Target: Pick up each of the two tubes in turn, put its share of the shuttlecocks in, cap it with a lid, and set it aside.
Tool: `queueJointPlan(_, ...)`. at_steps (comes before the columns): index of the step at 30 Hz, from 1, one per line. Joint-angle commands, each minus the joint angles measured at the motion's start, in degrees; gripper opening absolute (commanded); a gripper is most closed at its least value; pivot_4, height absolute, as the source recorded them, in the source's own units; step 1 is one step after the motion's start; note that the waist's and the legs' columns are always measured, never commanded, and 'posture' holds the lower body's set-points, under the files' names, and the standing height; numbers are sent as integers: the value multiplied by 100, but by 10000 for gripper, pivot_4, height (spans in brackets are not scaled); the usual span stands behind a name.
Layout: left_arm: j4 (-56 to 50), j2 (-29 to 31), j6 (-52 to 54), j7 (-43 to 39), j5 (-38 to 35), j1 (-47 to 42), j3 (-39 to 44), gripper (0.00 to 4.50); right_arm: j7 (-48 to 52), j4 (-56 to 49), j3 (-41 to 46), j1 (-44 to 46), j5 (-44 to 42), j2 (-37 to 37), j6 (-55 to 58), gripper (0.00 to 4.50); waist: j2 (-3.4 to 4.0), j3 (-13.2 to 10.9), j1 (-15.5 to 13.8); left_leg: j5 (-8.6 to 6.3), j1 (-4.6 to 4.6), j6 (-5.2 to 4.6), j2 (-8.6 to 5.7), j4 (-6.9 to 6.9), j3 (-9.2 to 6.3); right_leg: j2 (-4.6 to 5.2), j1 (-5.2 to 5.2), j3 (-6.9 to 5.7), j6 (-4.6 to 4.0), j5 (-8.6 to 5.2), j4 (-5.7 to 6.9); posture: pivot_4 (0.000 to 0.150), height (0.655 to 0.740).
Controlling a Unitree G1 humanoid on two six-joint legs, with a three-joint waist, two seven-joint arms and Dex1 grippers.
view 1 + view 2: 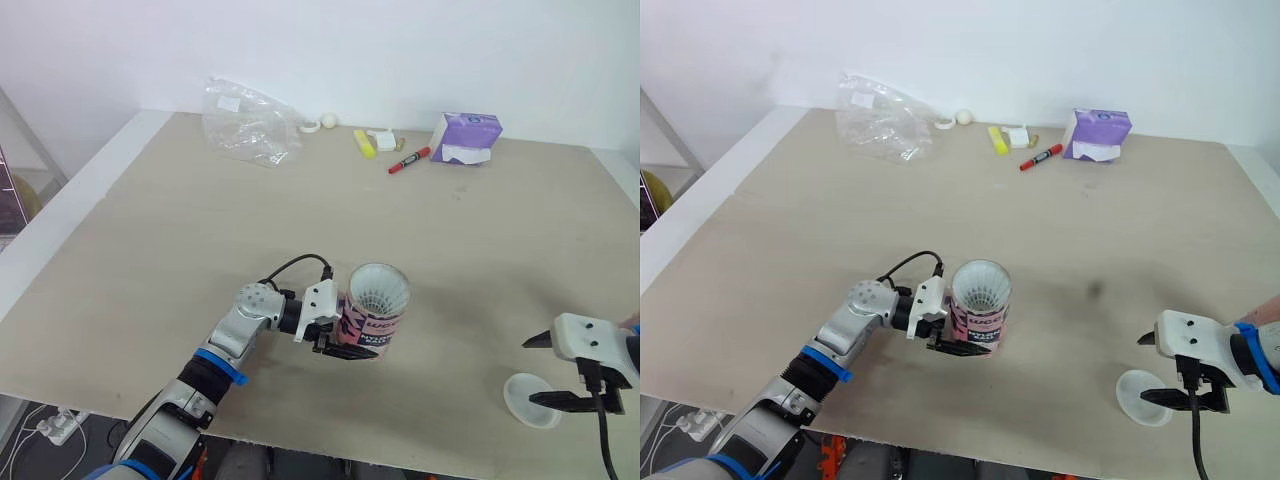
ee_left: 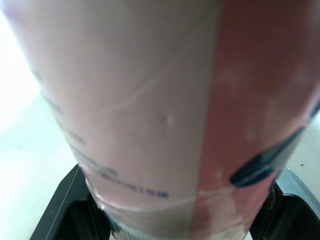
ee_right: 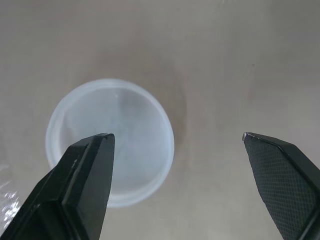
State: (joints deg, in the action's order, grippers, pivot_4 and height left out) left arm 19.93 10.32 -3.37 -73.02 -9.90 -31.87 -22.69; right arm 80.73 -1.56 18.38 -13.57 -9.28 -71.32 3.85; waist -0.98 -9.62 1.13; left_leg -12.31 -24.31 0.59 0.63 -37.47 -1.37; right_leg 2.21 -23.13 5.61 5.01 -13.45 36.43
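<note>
Left arm: reaches in from the near left, forearm angled toward the table's middle, wrist level. The left gripper (image 1: 350,348) is clamped across the lower body of one tube (image 1: 375,312). The left wrist view shows a black finger on each side of the pink wall.

Right arm: enters at the near right. The right gripper (image 1: 548,370) is spread wide just above the lid (image 1: 528,400). In the right wrist view one finger (image 3: 85,175) crosses the lid's rim and the other stands over bare table beside it.

Count:
- Tubes: two, one held roughly upright at near centre, mouth up, the other partly in view at the right edge.
- Shuttlecocks (image 1: 380,290): white feathers inside the mouth; number cannot be told.
- Lids: one, translucent white.
- Far row: one plastic bag (image 1: 245,122), one red marker (image 1: 409,160), one purple box (image 1: 466,138), and a few small items.

Clearances: the lid lies near the table's (image 1: 200,250) near edge. Bare surface separates the held tube from lid, and a broad bare band lies between the tube and the far row.
</note>
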Motion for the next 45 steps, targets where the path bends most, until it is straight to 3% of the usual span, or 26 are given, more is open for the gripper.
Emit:
queueJointPlan(1, -55, 23, 49, -48, 69, 71, -117, 28383, -73, 114, -71, 94, 54, 16, -35, 44027, 2, 1, 0, 0, 0, 0, 0, 0, 1, 1, 0, 1, 0, 0, 0, 1500, 7400)
queueJointPlan(8, -104, 34, 33, -24, 101, 113, -116, 28383, -170, 247, -314, 179, 70, 46, 96, 44027, 1, 1, 1, 0, 5, 0, 2, -1, 0, -3, 5, 1, -1, 3, 1, 1500, 7400)
queueJointPlan(10, -114, 40, 27, -11, 115, 129, -117, 28383, -174, 259, -372, 215, 46, 71, 176, 40263, 1, 1, 2, 0, 8, 0, 2, -2, 0, -4, 8, 1, -1, 3, 0, 1500, 7400)
queueJointPlan(17, -88, 29, 5, 24, 150, 112, -101, 28383, -174, 286, -465, 260, 67, 58, 132, 13015, -9, 1, 6, 2, 24, 2, 7, -11, 1, -9, 24, 3, -7, 10, 0, 1500, 7400)
queueJointPlan(18, -80, 31, -3, 29, 154, 108, -99, 28383, -181, 282, -476, 266, 75, 55, 111, 6646, -10, 2, 6, 4, 25, 4, 7, -12, 2, -9, 25, 5, -11, 10, 0, 1500, 7400)
queueJointPlan(20, -72, 30, -8, 35, 159, 103, -96, 28383, -182, 278, -495, 268, 85, 45, 65, 445, -9, 2, 7, 7, 27, 7, 7, -13, 4, -8, 26, 6, -19, 9, 0, 1500, 7400)
queueJointPlan(27, 49, 54, -41, 88, 197, 58, -49, 28383, -163, -258, -289, 379, -204, 46, -35, 123, -6, 3, 6, 9, 28, 7, 11, -13, 3, -13, 26, 7, -11, 18, 0, 1500, 7400)
queueJointPlan(32, 313, 34, -51, 209, 238, -60, 34, 28383, -112, -1000, -95, 1118, -663, -204, 226, 123, 18, 6, 7, 13, 30, 7, 10, -14, 11, -14, 24, 17, -15, 23, 2, 1500, 7400)
queueJointPlan(39, 817, -48, -137, 464, 394, -345, 69, 28383, -185, -1926, -1044, 3991, -1447, -195, 897, 123, 13, 2, 18, 45, 34, 6, 16, -17, 18, -14, 15, 14, -37, 53, 1, 1500, 7400)
queueJointPlan(45, 1031, -73, -282, 521, 520, -457, 3, 28383, -114, -1996, -2342, 6091, -1291, 780, 1241, 123, 3, 2, 28, 58, 28, 0, 16, -17, 26, -10, 6, 18, -41, 74, 0, 1500, 7400)
